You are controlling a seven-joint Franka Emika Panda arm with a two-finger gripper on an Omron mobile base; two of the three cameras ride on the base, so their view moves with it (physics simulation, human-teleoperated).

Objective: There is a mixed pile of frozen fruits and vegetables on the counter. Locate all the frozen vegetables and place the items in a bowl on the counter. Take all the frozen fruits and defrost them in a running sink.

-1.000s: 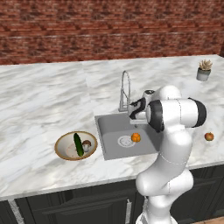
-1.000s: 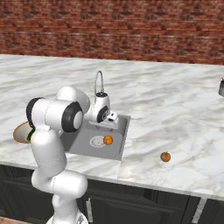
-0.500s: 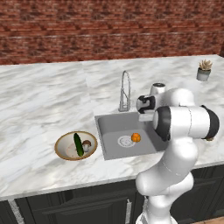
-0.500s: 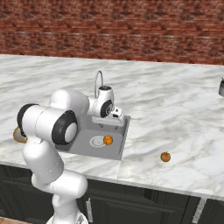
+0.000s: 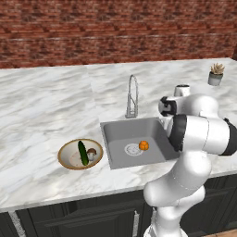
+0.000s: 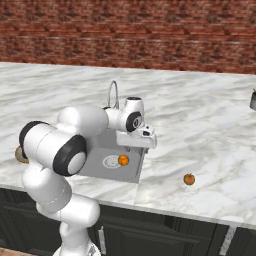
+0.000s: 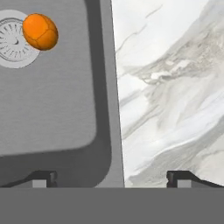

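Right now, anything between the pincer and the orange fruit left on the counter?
Nothing visible. The open pincer hangs over the sink's right edge, and only bare marble counter lies between it and the orange fruit to its right.

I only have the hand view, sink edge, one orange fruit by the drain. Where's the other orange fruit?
Observer: The second orange fruit lies on the counter, right of the sink, near the front edge.
Operator: Are the vegetables done?
Observer: The cucumber and the mushroom lie in the bowl, left of the sink.
Operator: Is the tap running?
Observer: No water is visible at the faucet.
Operator: Am I holding anything?
Observer: No, the gripper is open and empty, over the sink's right rim.
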